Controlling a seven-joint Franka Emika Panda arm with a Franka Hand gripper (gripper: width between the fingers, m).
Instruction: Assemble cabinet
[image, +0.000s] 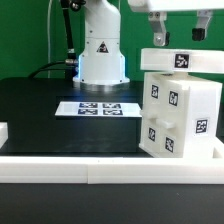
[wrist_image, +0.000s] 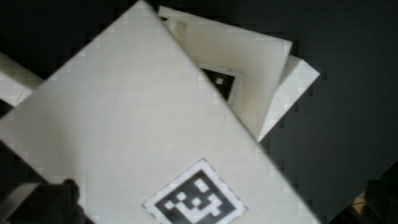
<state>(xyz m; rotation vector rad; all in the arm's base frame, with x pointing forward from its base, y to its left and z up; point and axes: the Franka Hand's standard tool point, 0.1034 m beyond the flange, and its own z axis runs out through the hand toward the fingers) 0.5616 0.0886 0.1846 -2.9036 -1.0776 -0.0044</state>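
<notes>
The exterior camera stands low, almost at the height of the black table (image: 40, 100), with the white rail (image: 60, 165) close in its foreground. It faces across the table to the robot base (image: 102, 55) at the far side, and the cabinet (image: 180, 115) is near it at the exterior view's right. The wrist camera looks down past the gripper (image: 178, 33) from very close (the picture is a little blurred), so the two views share only the cabinet, some dark table around it, the gripper's fingers and a bit of white rail.
</notes>
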